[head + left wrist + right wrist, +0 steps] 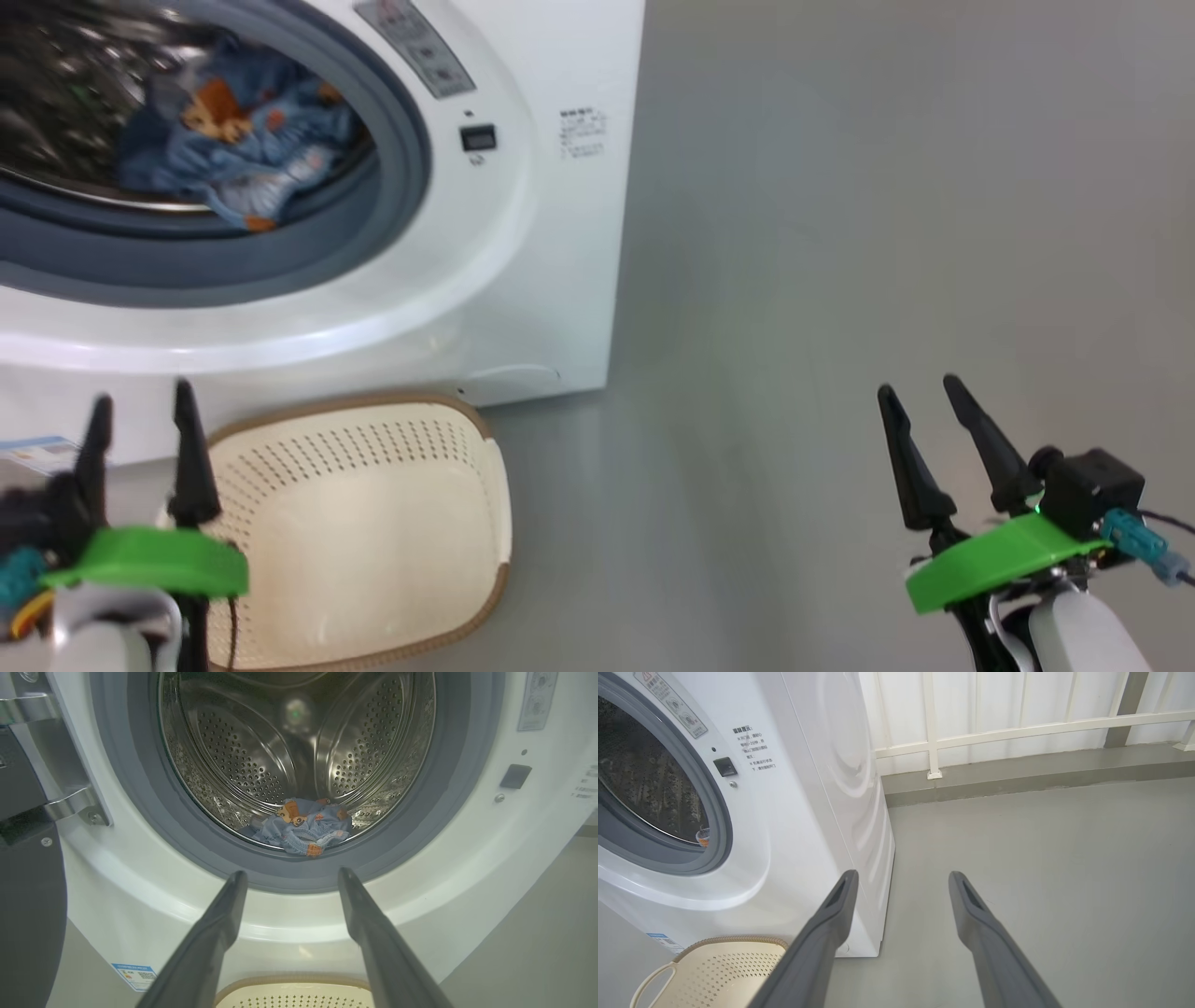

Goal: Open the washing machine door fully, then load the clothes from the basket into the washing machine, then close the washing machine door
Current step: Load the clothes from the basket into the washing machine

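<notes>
Gaping straight ahead of the left gripper (pixel 140 394), the mouth of the washing machine (pixel 560 280) is edged by a grey rubber ring (pixel 140 826), with the perforated steel drum (pixel 233 765) behind it. The washing machine door (pixel 28 905) stands swung out to that gripper's left. Its black rim hangs from a metal hinge (pixel 70 807), well clear of the fingers (pixel 210 933).

The clothes (pixel 301 828), light blue with orange prints, lie bunched at the bottom of the drum, beyond the fingertips and just past the ring's lower lip. One orange-trimmed fold reaches onto the ring. The basket (pixel 485 439) sits on the floor below the left gripper and slightly to its right, near the machine's front. Its brown rim is well below the fingers, clear of them.

For the right gripper (pixel 919 386), the machine's front right corner edge runs on its left. Ahead and to its right lies open grey floor (pixel 840 233), which reaches a low kerb (pixel 1017 781) and a white railing (pixel 1017 730) well beyond the fingertips.

Both grippers have their two dark fingers spread wide apart, with nothing held between them.
</notes>
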Available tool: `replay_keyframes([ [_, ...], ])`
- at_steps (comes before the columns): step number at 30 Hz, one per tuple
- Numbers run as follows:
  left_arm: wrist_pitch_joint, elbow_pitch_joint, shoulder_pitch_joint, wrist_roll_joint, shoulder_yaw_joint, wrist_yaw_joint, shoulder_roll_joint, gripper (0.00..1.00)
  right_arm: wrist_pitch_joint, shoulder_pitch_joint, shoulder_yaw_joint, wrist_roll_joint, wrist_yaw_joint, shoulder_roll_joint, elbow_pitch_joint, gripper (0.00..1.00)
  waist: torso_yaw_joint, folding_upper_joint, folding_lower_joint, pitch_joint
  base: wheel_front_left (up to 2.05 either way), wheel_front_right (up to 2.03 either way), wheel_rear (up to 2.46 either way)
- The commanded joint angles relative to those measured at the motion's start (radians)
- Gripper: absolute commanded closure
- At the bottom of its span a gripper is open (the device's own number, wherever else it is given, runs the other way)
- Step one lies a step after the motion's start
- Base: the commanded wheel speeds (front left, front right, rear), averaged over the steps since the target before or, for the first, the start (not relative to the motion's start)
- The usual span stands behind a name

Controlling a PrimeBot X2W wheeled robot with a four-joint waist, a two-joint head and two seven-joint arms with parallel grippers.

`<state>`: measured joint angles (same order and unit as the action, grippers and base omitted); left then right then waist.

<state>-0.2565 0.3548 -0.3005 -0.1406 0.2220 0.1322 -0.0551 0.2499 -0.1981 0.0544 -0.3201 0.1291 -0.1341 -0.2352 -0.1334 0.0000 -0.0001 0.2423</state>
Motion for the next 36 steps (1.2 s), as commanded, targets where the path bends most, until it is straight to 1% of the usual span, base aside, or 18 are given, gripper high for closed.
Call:
replay_keyframes([
  [1, -0.005, -0.035, 0.028, 0.01, 0.02, -0.002, -0.019, 0.0, 0.012, 0.019, 0.02, -0.008, 0.002, -0.013, 0.017, 0.0, 0.034, 0.0, 0.0001, -0.057, 0.0, 0.0, 0.0],
  [8, -0.005, -0.085, 0.153, 0.024, 0.003, -0.002, -0.013, 0.0, 0.012, 0.068, 0.022, -0.016, 0.002, -0.025, 0.008, 0.0, 0.04, 0.0, 0.0001, -0.127, 0.0, 0.0, 0.0],
  [19, -0.005, -0.143, 0.296, -0.003, -0.033, -0.002, -0.004, 0.0, 0.012, 0.168, -0.005, -0.023, 0.002, -0.044, 0.009, 0.0, 0.064, 0.0, 0.0001, -0.215, 0.0, 0.0, 0.0],
  [26, -0.005, -0.169, 0.334, -0.013, -0.036, -0.002, 0.001, 0.0, 0.012, 0.195, -0.022, -0.022, 0.002, -0.04, 0.016, 0.0, 0.072, 0.0, 0.0001, -0.228, 0.0, 0.0, 0.0],
  [36, -0.005, -0.168, 0.335, -0.016, -0.035, -0.002, 0.003, 0.0, 0.012, 0.199, -0.022, -0.023, 0.002, -0.037, 0.023, 0.0, 0.074, 0.0, 0.0001, -0.228, 0.0, 0.0, 0.0],
])
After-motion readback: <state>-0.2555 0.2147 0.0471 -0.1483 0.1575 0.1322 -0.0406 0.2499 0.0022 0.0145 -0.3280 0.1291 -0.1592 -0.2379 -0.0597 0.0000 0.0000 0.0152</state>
